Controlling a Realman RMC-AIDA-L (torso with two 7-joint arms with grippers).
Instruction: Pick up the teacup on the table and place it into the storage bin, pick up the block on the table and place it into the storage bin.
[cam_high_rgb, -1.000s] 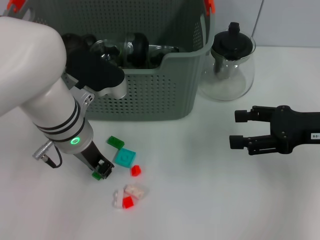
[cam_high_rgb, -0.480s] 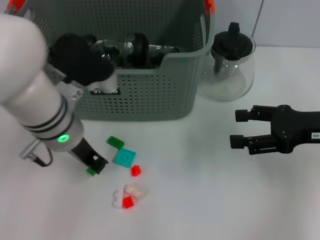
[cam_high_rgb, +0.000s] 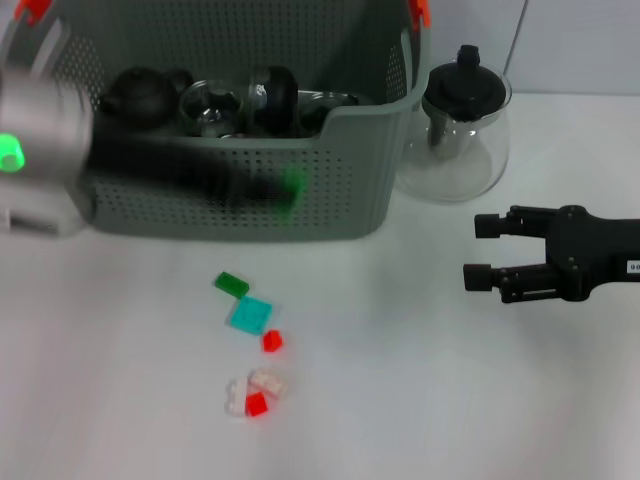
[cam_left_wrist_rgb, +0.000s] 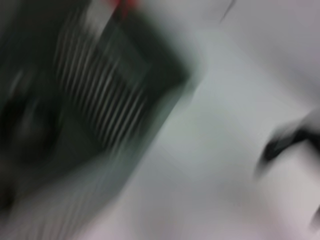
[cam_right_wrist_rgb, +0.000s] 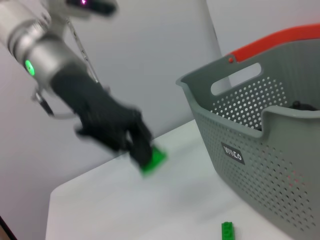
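storage bin (cam_high_rgb: 330, 160): one | left gripper (cam_right_wrist_rgb: 137, 145): jaws grip one green block (cam_right_wrist_rgb: 152, 160) | right gripper (cam_high_rgb: 478, 250): jaws wide; table (cam_high_rgb: 420, 400): two red bricks

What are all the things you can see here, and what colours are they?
storage bin: one, grey-green with orange clips, at the back of the table.
dark and glass pots: several, black and clear, inside the bin; exact count unclear.
glass teapot: one, clear with a black lid, beside the bin on the right.
green block in the gripper: one, bright green, lifted in front of the bin.
blocks on the table: green, teal, two red, pale ones, in a loose cluster in front of the bin.
left gripper: black, shut on the green block.
right gripper: black, open, over the table on the right.
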